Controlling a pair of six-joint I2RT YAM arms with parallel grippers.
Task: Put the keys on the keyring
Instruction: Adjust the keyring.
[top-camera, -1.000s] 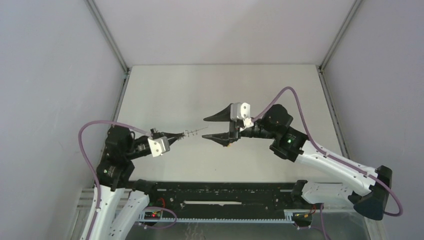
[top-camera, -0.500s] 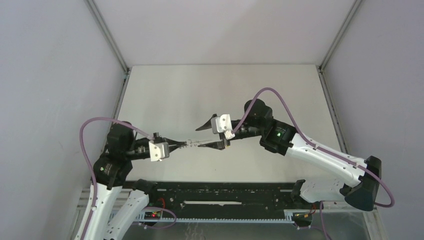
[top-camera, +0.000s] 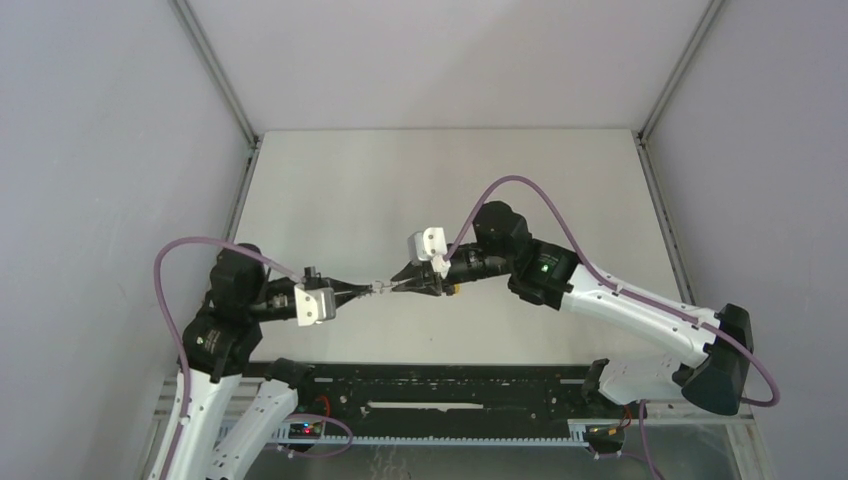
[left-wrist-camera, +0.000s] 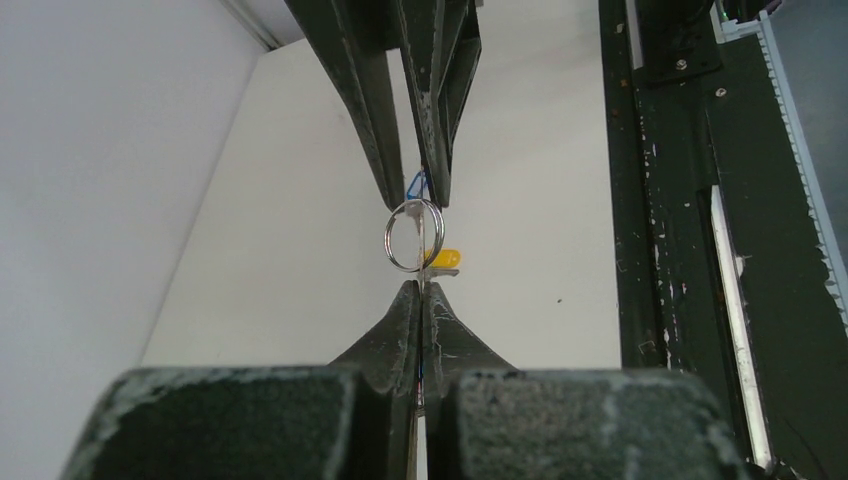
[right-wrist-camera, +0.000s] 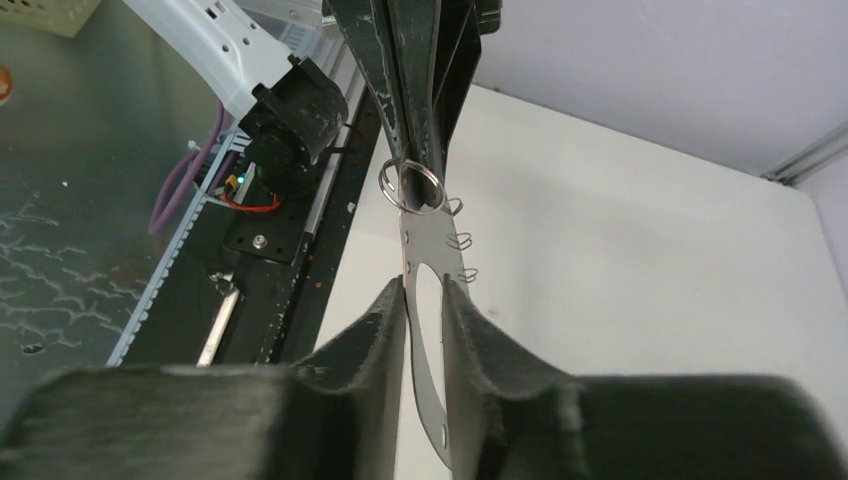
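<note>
The keyring (right-wrist-camera: 420, 235) is a flat grey hoop with small wire loops (right-wrist-camera: 458, 241) along one edge and a round split ring (left-wrist-camera: 413, 235) at its end. My left gripper (left-wrist-camera: 422, 290) is shut on that end, holding the hoop edge-on above the table (top-camera: 400, 180). My right gripper (right-wrist-camera: 425, 290) faces it tip to tip. Its jaws stand a narrow gap apart, with the hoop's other end between them. The yellow head of one of the keys (left-wrist-camera: 447, 258) shows on the table below. A blue bit (left-wrist-camera: 415, 185) peeks between the right fingers (left-wrist-camera: 365, 100).
The black base rail (top-camera: 450, 385) runs along the near table edge under both arms. Grey walls close the table on the left, back and right. Purple cables (top-camera: 505, 185) arch over each arm.
My right arm has come down to the left gripper, and its jaws have narrowed around the keyring's free end. The left gripper has kept its hold.
</note>
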